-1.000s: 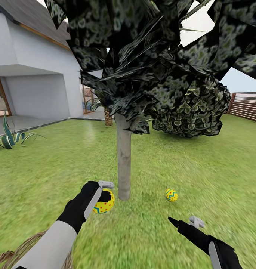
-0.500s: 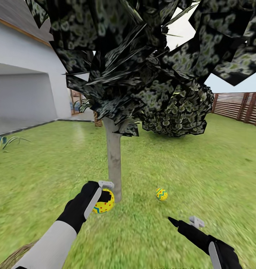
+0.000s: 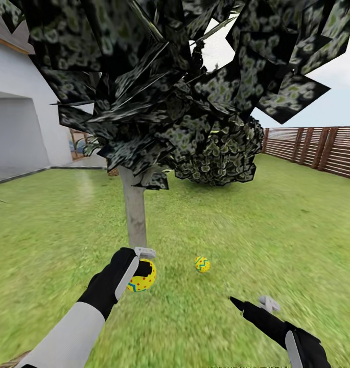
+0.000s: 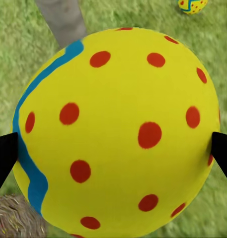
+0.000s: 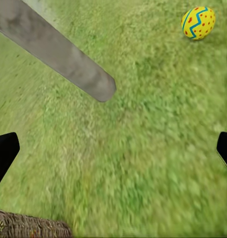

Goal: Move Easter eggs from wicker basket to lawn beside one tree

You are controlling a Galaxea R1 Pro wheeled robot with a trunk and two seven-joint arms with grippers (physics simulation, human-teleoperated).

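Observation:
My left gripper (image 3: 143, 263) is shut on a yellow Easter egg (image 3: 143, 278) with red dots and a blue stripe, held just above the lawn (image 3: 277, 225) close to the pale grey trunk of the tree (image 3: 134, 214). The same egg (image 4: 118, 134) sits between the dark fingertips in the left wrist view. A second egg (image 3: 202, 263) with blue zigzags lies on the grass to the right of the trunk, also seen as egg (image 5: 198, 22) near the trunk (image 5: 58, 54). My right gripper (image 3: 252, 302) hangs open and empty over grass. A sliver of the wicker basket (image 5: 29, 227) shows.
A white house (image 3: 16, 133) with a paved patio stands at the left. A brown slatted fence (image 3: 318, 148) runs along the right. A second bushy tree (image 3: 220, 153) stands behind the trunk. Open grass stretches to the right and ahead.
The whole picture has slid left, so the camera has turned right; the basket has nearly left the head view. Both arms keep their pose, the left still holding the dotted egg.

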